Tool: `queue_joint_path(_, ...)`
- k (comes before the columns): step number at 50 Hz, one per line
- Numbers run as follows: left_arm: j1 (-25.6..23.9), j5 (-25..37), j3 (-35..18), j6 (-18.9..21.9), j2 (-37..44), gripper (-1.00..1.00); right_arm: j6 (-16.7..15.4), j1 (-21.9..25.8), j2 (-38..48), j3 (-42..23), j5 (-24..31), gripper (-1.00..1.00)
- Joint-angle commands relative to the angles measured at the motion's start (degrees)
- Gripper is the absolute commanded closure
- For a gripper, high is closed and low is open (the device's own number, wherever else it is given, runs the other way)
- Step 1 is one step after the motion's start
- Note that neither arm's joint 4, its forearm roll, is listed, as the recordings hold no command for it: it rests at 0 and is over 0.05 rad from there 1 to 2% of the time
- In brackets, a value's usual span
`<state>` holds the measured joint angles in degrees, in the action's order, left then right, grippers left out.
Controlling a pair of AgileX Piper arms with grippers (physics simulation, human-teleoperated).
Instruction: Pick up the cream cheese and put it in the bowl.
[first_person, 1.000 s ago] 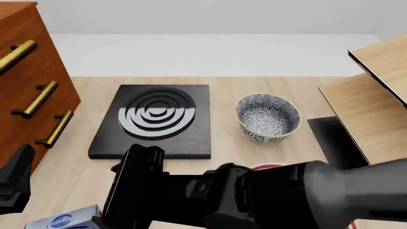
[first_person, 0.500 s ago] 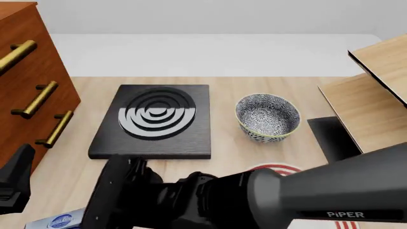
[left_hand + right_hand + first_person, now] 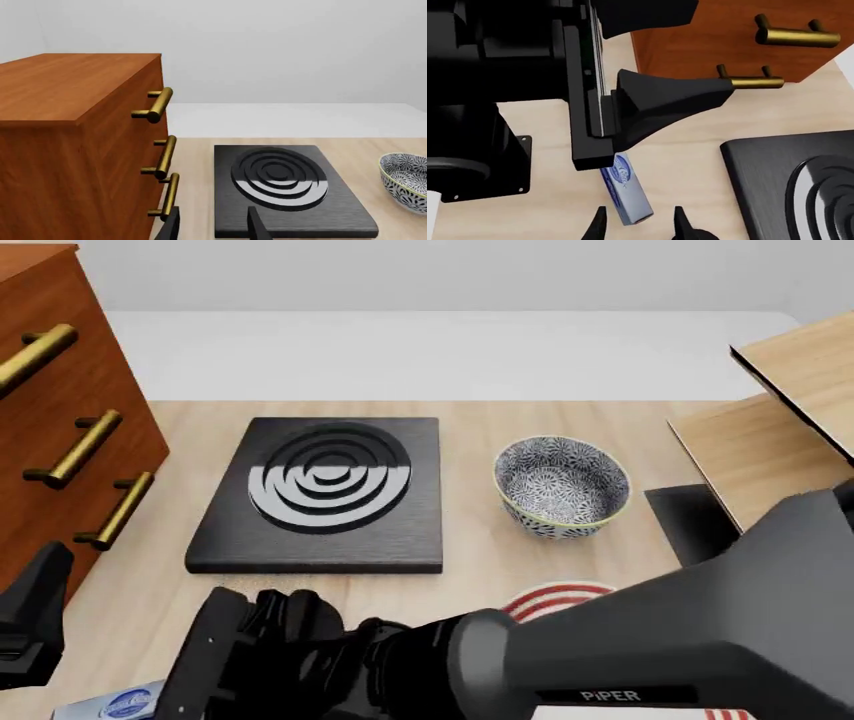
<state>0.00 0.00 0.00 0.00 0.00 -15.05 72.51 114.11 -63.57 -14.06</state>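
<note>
The cream cheese (image 3: pixel 625 191) is a silver-grey box with a blue oval logo, lying flat on the table. In the front view it (image 3: pixel 126 705) shows at the bottom left corner, partly hidden by my right arm. My right gripper (image 3: pixel 637 227) is open just above the box, with one end of the box between the fingertips. The patterned bowl (image 3: pixel 562 486) stands empty at mid-right, also seen in the left wrist view (image 3: pixel 405 182). My left gripper (image 3: pixel 213 227) is open and empty, held near the cabinet.
A black stove plate (image 3: pixel 326 492) lies left of the bowl. A wooden cabinet (image 3: pixel 54 410) with brass handles fills the left side. A red-striped plate (image 3: pixel 561 598) is partly hidden by my right arm. Wooden shelving (image 3: pixel 781 455) stands on the right. The right arm hangs close above the box.
My right arm has swung further left and lower toward the cream cheese. More of the red-striped plate shows behind it. The left arm has not moved.
</note>
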Motion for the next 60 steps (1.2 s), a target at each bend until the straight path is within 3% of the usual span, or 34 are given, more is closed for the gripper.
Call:
queue_joint_path(1, 0.0, 0.0, 0.0, 0.0, 0.0, -1.0, 0.7, 0.3, 2.6, -1.5, -0.4, -1.0)
queue_joint_path(35, 0.0, 0.0, 0.0, 0.0, 0.0, -1.0, 0.6, -0.1, 5.4, -3.0, 0.3, -1.0)
queue_joint_path(48, 0.0, 0.0, 0.0, 0.0, 0.0, -1.0, 2.0, 0.0, 7.0, -3.9, 0.3, -1.0)
queue_joint_path(49, 0.0, 0.0, 0.0, 0.0, 0.0, -1.0, 2.0, 0.0, 7.1, -3.9, 0.1, 1.0)
queue_joint_path(60, 0.0, 0.0, 0.0, 0.0, 0.0, -1.0, 1.6, 0.1, 6.3, -3.6, 0.5, 1.0)
